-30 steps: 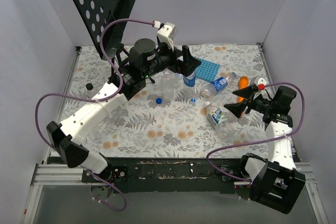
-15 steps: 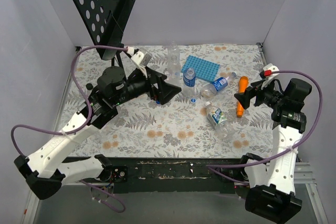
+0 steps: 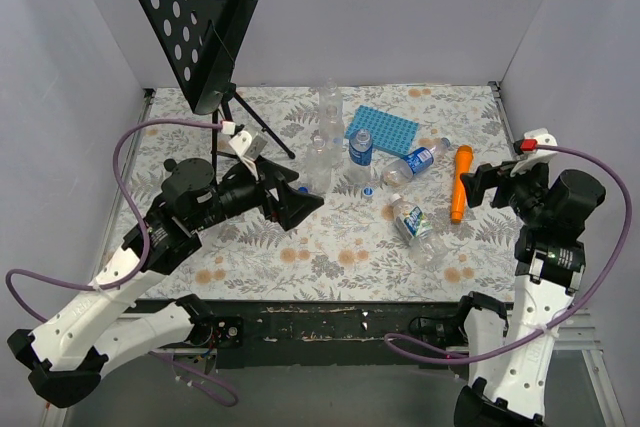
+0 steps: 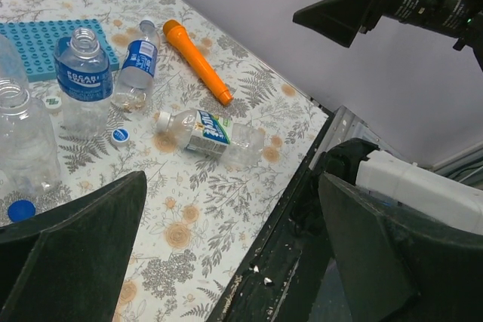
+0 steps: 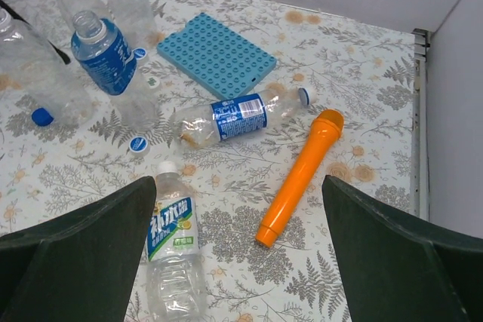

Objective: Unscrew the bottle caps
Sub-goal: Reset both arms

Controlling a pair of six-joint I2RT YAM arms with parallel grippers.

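Moved: left gripper (image 3: 298,201) has pulled back to the near left, away from the upright bottles (image 3: 361,147); right gripper (image 3: 474,183) has risen rightward.
Grippers: both spread wide, holding nothing.
Capped bottles: two lie flat mid-table. The blue-labelled bottle (image 3: 413,161) points its cap far-right, the white-labelled bottle (image 3: 413,224) far-left.
Loose caps: blue-ringed cap (image 3: 368,190) and blue cap (image 5: 42,116), near the upright bottles.
Surroundings: orange stick (image 3: 461,182), blue tray (image 3: 382,130), floral table (image 3: 330,257), pale walls.

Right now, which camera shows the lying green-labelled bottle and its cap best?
The right wrist view: the green-labelled bottle lies close under it, label large, its white cap plainly on. The left wrist view shows the bottle whole but smaller, at a slant. The top view shows it small, the cap barely distinguishable.
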